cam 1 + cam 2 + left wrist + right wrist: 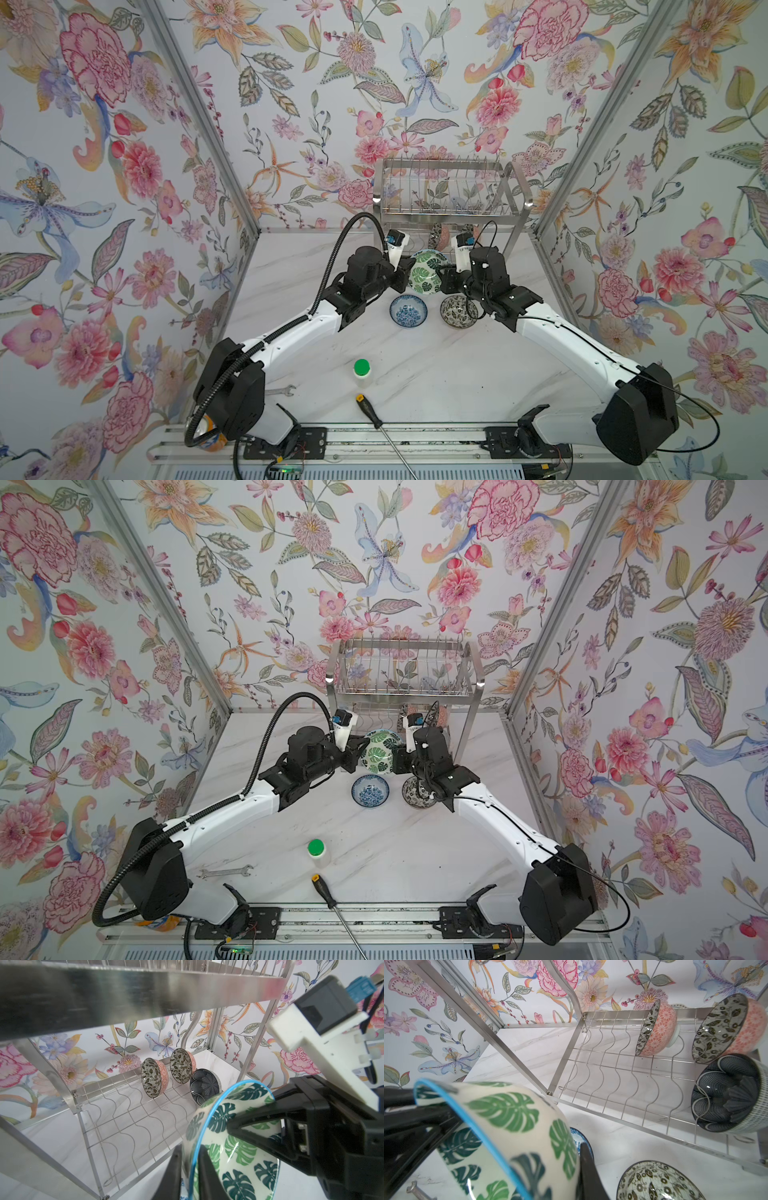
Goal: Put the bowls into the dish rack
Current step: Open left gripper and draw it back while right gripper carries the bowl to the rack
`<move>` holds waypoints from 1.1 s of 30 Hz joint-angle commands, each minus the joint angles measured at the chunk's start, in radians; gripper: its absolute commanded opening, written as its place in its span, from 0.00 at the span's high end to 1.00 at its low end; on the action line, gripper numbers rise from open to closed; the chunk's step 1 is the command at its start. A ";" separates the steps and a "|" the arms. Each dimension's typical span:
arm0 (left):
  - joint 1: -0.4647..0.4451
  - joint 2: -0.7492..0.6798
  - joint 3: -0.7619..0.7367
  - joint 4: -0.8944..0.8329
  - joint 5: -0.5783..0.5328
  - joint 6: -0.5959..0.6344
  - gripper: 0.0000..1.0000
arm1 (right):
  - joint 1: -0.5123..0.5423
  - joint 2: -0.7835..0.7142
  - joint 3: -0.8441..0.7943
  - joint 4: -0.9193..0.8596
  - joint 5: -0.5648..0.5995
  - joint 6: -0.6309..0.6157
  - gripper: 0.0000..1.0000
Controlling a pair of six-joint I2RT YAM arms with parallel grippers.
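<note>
The green leaf bowl (428,272) (380,750) hangs on edge in the air in front of the dish rack (449,195) (612,1076). My right gripper (444,276) (571,1178) is shut on its rim. My left gripper (405,270) (190,1167) straddles the opposite rim with its jaws parted. Two black-and-white floral bowls (153,1078) (181,1066) and a dark navy bowl (204,1085) stand on edge on the rack's lower shelf. A blue floral bowl (408,311) and another black-and-white bowl (458,311) sit on the table below the grippers.
A green-capped bottle (362,371), a screwdriver (374,415) and a wrench (282,390) lie near the table's front. An orange can (210,432) sits by the left arm's base. The rack's lower wavy shelf (124,1109) is bare on its left part.
</note>
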 commanded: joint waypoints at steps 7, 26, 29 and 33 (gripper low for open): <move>0.047 -0.105 0.075 -0.261 -0.300 0.087 0.01 | -0.001 -0.004 0.060 -0.105 0.128 -0.109 1.00; 0.236 -0.198 0.016 -0.401 -0.318 0.038 0.01 | -0.003 0.277 0.224 -0.216 0.812 -0.123 1.00; 0.239 -0.200 0.010 -0.399 -0.307 0.038 0.01 | -0.004 0.326 0.251 -0.207 0.878 -0.125 1.00; 0.240 -0.202 0.005 -0.399 -0.300 0.037 0.01 | -0.007 0.383 0.282 -0.186 0.922 -0.129 1.00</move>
